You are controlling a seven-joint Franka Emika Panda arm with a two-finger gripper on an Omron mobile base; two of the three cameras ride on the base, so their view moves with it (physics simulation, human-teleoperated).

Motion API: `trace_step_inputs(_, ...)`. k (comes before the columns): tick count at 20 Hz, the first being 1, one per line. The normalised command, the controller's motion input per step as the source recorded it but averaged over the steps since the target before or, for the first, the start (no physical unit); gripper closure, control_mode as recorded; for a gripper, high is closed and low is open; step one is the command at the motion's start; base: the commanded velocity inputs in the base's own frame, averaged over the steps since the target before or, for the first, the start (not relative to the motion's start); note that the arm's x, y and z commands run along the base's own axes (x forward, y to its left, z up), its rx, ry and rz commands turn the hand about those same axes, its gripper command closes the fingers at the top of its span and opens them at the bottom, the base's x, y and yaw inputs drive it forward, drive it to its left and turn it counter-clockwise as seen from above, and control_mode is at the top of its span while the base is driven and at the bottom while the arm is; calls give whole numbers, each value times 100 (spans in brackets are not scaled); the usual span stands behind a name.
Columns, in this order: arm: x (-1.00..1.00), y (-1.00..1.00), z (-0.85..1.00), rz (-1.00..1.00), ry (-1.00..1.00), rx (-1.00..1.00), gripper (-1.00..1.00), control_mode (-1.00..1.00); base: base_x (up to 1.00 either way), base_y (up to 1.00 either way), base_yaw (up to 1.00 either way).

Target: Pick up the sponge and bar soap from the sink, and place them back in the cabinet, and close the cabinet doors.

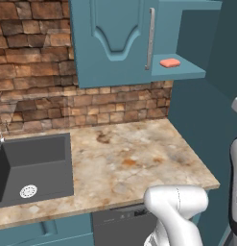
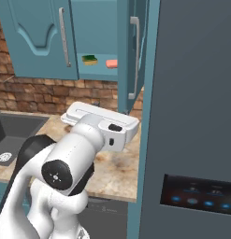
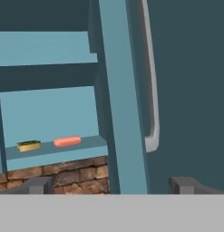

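Fingertips (image 3: 41, 185) rise dark at the bottom of the hand view, set wide apart with nothing between them. Just above them, in the centre of that frame, stands the edge of the open right cabinet door (image 3: 124, 113), its silver handle (image 3: 152, 90) running vertically just right of centre. The door's long axis is upright, and it lies straight ahead of the gripper (image 3: 111, 185), nearer the right finger. Left of the door, in the lower left of the frame, the sponge (image 3: 29, 145) and the bar soap (image 3: 67, 141) lie side by side on the cabinet shelf (image 3: 81, 146). The sink (image 1: 36, 166) holds only its white drain. Judging from this, closing the doors remains.
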Motion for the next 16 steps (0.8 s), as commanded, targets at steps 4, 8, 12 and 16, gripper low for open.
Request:
trace_step_inputs(4,15,-9,-3,0,-2,0,-100,-100,0,0,0)
trace_step_inputs(8,15,-11,-2,0,-2,0,-100,-100,0,0,0)
trace_step_inputs(12,16,-11,-3,0,-1,0,-100,-100,0,0,0)
trace_step_inputs(16,19,-5,-7,0,-1,0,-100,-100,0,0,0)
